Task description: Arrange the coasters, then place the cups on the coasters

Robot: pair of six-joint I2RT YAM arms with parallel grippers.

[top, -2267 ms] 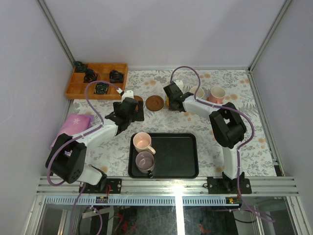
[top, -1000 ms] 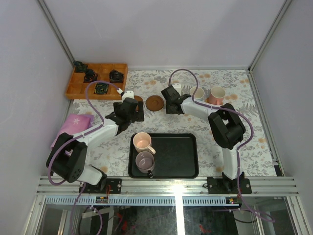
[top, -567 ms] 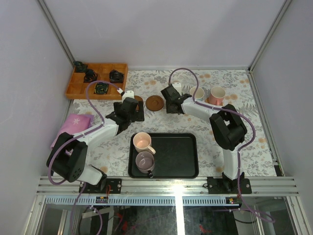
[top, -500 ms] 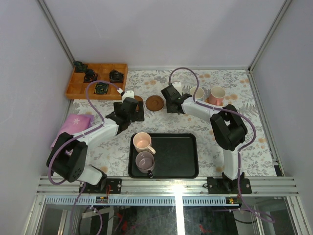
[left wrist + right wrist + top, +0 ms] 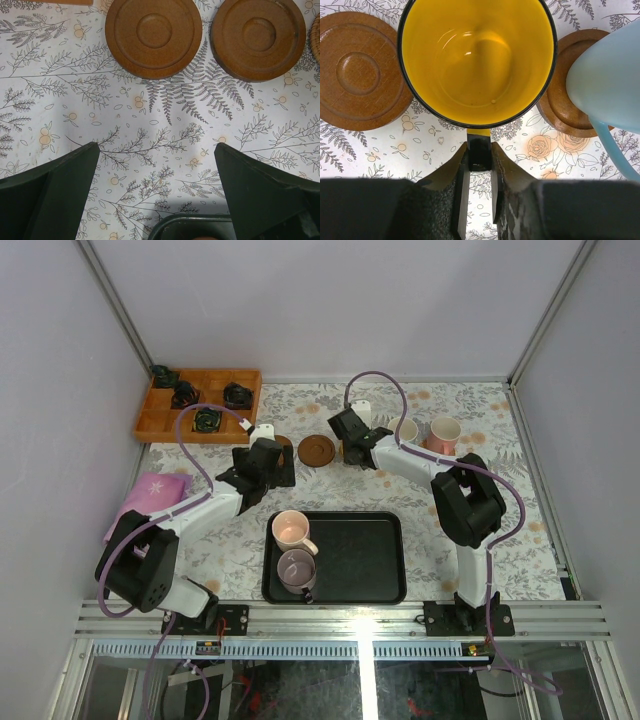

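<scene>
Yellow cup (image 5: 477, 60) has its handle pinched in my right gripper (image 5: 480, 165), with a bare coaster (image 5: 357, 75) at its left rim and the blue-handled cup (image 5: 610, 75) crowding its right. My left gripper (image 5: 156, 146) gapes wide, holding nothing, with open tablecloth (image 5: 60, 100) before two coasters (image 5: 153, 35).

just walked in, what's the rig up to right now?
The right gripper is pinching the handle of the yellow cup, which sits between a bare coaster and one partly covered by a pale cup with a blue handle. The left gripper hangs open over the table, holding nothing. The pink cup and mauve cup sit in the black tray.
</scene>
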